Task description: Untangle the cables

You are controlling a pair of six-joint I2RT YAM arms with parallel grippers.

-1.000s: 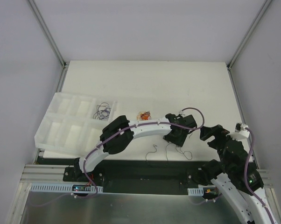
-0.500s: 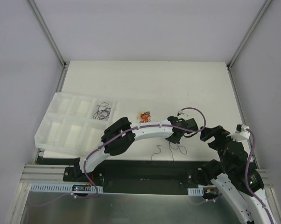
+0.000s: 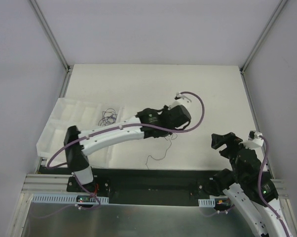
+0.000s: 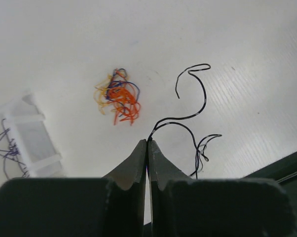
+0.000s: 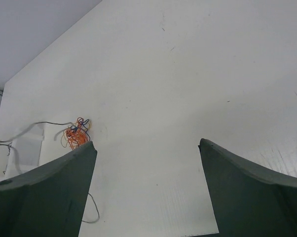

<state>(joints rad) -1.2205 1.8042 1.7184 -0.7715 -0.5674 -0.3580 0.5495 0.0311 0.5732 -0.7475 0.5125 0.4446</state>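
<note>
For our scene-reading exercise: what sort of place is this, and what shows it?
Probably a robotics lab test cell: two arms bolted at a white table inside plain panels, a compartment tray, a knot of cables, and a black cable in the left gripper.

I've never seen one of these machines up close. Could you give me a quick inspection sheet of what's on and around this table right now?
Surface: white tabletop, no spills seen.
Job's things: small orange, yellow and purple knot of hair-thin wires on the table; thin black wire curling apart from it.
Clutter: clear plastic compartment tray at the left, dark thin wires in one compartment.
Hands: left hand shut, pinching the black wire; right hand open, empty.
Cables: thick purple hose looping off the left arm.
Surroundings: plain white walls.
</note>
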